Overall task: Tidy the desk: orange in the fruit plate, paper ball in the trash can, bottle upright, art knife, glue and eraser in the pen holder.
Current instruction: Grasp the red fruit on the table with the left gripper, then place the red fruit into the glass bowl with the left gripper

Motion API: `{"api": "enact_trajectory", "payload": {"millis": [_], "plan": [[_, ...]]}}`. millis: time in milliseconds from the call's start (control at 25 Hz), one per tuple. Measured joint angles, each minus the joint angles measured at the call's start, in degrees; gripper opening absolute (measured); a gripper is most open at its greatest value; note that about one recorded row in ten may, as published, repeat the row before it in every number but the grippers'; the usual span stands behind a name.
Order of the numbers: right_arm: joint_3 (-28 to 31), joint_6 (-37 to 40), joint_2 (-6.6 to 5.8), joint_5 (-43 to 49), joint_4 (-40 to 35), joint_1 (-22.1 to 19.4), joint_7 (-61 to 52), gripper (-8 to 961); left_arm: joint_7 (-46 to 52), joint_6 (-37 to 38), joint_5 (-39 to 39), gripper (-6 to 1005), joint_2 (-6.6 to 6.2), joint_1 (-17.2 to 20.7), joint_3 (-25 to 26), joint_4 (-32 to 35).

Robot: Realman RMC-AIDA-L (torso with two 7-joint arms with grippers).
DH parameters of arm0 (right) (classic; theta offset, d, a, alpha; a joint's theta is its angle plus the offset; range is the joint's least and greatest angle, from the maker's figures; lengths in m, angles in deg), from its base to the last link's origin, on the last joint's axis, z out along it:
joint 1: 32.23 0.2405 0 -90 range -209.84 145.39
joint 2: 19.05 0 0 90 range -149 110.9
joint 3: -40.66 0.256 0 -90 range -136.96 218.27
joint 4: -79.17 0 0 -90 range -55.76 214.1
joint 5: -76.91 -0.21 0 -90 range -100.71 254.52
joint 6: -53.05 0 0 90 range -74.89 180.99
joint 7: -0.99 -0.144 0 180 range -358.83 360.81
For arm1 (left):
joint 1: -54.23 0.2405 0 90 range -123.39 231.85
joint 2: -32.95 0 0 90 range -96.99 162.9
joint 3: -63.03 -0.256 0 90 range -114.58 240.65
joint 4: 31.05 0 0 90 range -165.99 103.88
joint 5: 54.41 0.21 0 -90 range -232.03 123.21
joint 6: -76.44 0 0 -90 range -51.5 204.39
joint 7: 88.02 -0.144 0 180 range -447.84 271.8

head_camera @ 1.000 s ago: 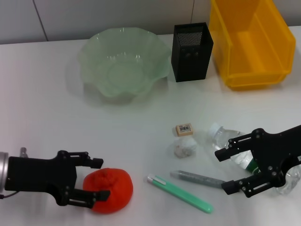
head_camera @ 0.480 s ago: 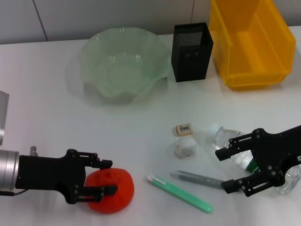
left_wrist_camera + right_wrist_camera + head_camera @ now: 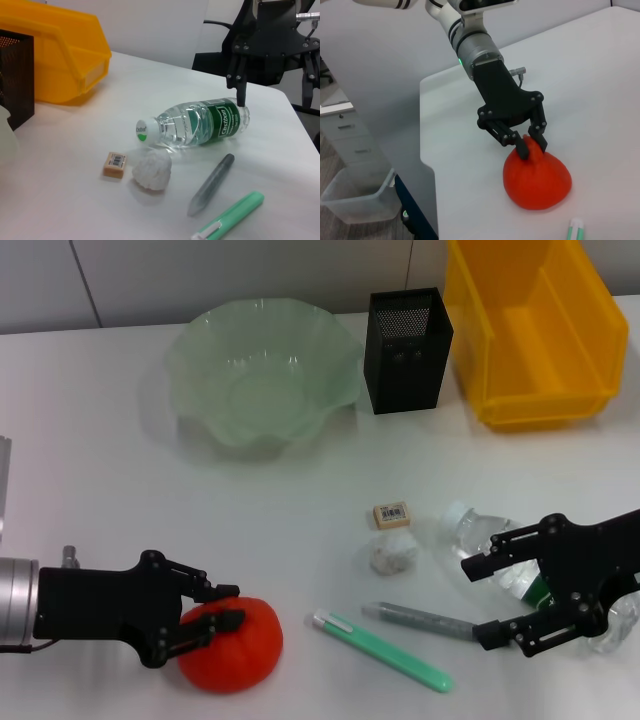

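orange [image 3: 235, 644] sits at the near left of the table [image 3: 90, 470], and the left gripper [image 3: 224, 605] has its fingers narrowed onto the top of it, pinching the soft peak; the right wrist view shows both tips pressed into the crown, so it looks gripped, though not lifted. the fruit plate [image 3: 262, 372] lies well apart, straight away from the robot and a little to the right of the orange, so the carry would run forward across bare table. the right gripper [image 3: 490, 602] hangs open above the bottle [image 3: 490, 545], not closed on it. the bottle lies on its side, cap toward the eraser [image 3: 391, 514] and paper ball [image 3: 392, 554], its long axis running from there toward the robot's right.
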State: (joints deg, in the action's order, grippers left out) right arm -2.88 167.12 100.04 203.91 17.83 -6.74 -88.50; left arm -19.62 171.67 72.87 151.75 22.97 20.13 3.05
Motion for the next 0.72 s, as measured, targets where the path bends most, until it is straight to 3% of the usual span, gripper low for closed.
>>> {"api": "enact_trajectory", "payload": {"millis": [200, 280, 520, 720], "plan": [[0.0, -0.08, 0.0, -0.08, 0.11, -0.31, 0.01, 754, 0.07, -0.16, -0.35, 297, -0.05, 0.06, -0.51, -0.01], [0.03, -0.13, 0.0, -0.1, 0.24, -0.33, 0.03, 754, 1.11, 0.01, -0.83, 198, -0.08, -0.06, -0.16, -0.01], [0.12, 0.0, 0.0, -0.2, 0.26, -0.43, 0.03, 754, 4.5, 0.72, -3.55, 163, -0.42, -0.4, 0.06, 0.73], [0.13, 0.22, 0.0, -0.35, 0.33, -0.61, 0.03, 754, 10.11, 1.98, -4.98, 156, -0.37, -1.19, -0.21, 5.88]]}}
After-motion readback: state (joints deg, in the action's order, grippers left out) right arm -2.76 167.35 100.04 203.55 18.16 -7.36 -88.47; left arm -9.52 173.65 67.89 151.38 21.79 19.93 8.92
